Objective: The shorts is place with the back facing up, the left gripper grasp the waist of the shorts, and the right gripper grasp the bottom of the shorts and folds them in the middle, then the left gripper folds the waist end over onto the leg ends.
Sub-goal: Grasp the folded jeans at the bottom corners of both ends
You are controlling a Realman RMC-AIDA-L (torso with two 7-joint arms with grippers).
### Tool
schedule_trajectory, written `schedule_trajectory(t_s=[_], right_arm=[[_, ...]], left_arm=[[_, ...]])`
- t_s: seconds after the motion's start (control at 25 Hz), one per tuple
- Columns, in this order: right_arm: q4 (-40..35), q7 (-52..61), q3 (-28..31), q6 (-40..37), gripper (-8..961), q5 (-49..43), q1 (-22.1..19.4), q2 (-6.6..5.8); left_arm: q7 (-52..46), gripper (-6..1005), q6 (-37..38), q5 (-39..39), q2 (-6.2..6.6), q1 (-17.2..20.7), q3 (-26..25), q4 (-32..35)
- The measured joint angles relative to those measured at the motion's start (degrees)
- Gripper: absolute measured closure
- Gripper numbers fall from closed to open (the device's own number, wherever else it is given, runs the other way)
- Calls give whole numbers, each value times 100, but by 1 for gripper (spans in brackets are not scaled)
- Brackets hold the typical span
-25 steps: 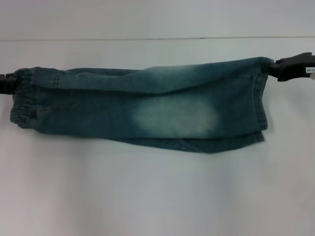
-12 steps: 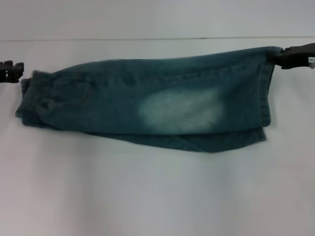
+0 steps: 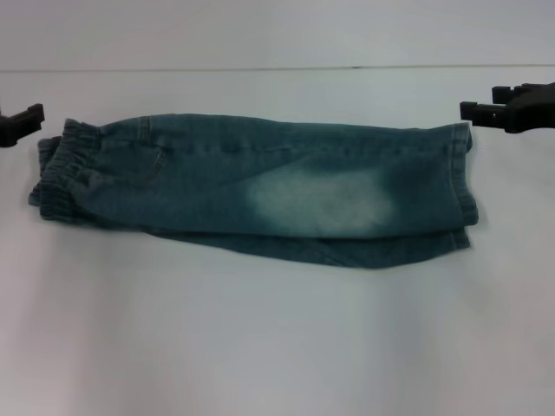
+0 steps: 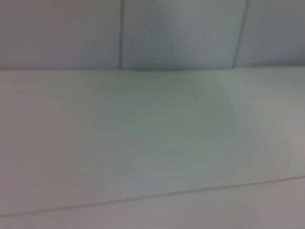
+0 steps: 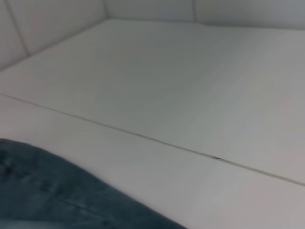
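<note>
Folded shorts (image 3: 260, 186) (flat) between parted left end effector (image 3: 26, 121) and right end effector (image 3: 486, 108)

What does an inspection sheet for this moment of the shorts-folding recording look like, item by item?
Surface: plain white table, one thin seam line across its far part.
Job's things: blue-green faded denim shorts lie flat, folded lengthwise; elastic waistband toward the robot's left, hemmed leg ends toward its right.
Clutter: nothing seen.
Grippers: black metal left end effector is apart from the waistband, holding nothing; black metal right end effector is just beyond the leg ends, open, holding nothing.
Cables: nothing seen.
Surroundings: pale panelled wall behind the table.
</note>
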Motion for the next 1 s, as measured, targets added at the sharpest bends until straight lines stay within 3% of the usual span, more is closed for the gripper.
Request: schedule_trajectory(t_s=[0.12,0.28,0.48,0.52,0.64,1.0], right_arm=[[-172,-417,44,-657,330,455,-236,-27],[-384,-1231,49,-1837,244,918,-533,-4],[-408,-2091,-19,-2778,49,933,-747,112],[-351,-2238,-28,-2906,5,945,-774,126],[-60,-2524,-35,-3098,6,1028,-803,140],[509,-2742,-70,-3202,8,1114,-689,141]], left_arm=[[540,403,774,-525,-5,276,-263,129],[983,262,1976,-586,20,436,-787,160],[1280,97,2538,-359,37,639,-983,180],[1325,65,2567,-267,36,654,-985,181],[1418,66,2424,62,2,662,-954,140],[1833,71,870,333,-5,403,-425,-467]])
